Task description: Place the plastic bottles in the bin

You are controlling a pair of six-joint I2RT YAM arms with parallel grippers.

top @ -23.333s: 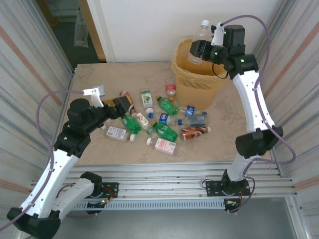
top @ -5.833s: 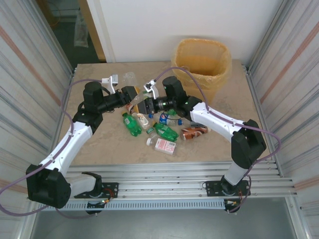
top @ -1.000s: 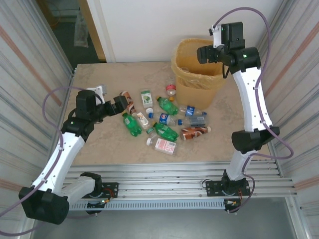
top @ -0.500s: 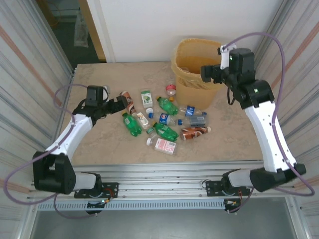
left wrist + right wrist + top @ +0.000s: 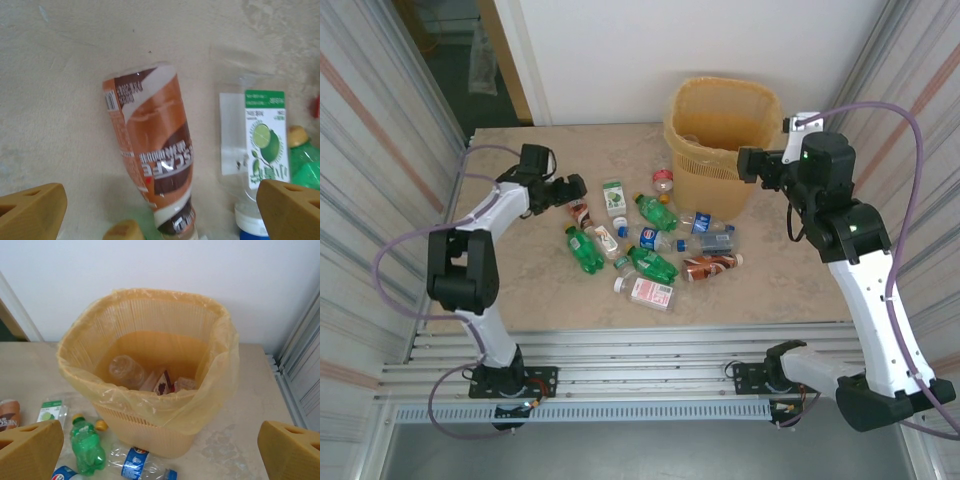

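Several plastic bottles lie scattered mid-table: green ones (image 5: 584, 250) (image 5: 657, 212), a clear blue-labelled one (image 5: 705, 222), a white-pink one (image 5: 653, 292). My left gripper (image 5: 570, 188) hangs open over a brown-labelled bottle (image 5: 155, 160), its fingers (image 5: 30, 210) well apart on either side of it. A clear lime-labelled bottle (image 5: 260, 145) lies just right of it. The yellow bin (image 5: 715, 185) stands at the back with a clear bottle (image 5: 125, 371) and other items inside. My right gripper (image 5: 748, 163) is open and empty beside the bin's right rim (image 5: 160, 440).
Corrugated metal walls close in both sides. A green bottle (image 5: 87, 447) and a blue-labelled bottle (image 5: 137, 465) lie against the bin's foot. A small red-labelled bottle (image 5: 663, 180) sits left of the bin. Bare tabletop (image 5: 520, 290) lies front left.
The left gripper has come down and stands over the brown-labelled bottle. The right arm has drawn back to the right, away from above the bin, with nothing in it.
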